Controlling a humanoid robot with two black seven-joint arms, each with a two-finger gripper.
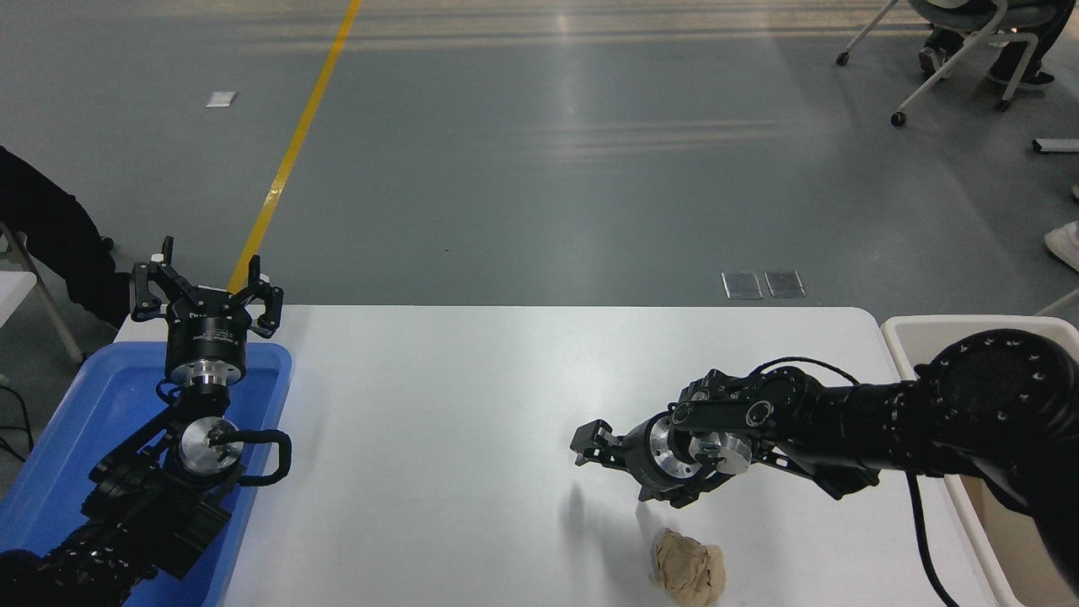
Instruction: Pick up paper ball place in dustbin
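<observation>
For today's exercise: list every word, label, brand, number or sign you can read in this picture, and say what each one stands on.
No text can be read here.
Left gripper: small white print on its black body, too small and blurred to read.
Right gripper, paper ball, dustbin, blue tray, white table: no print visible.

A blue tray [50, 472] sits at the white table's [472, 405] left edge.
</observation>
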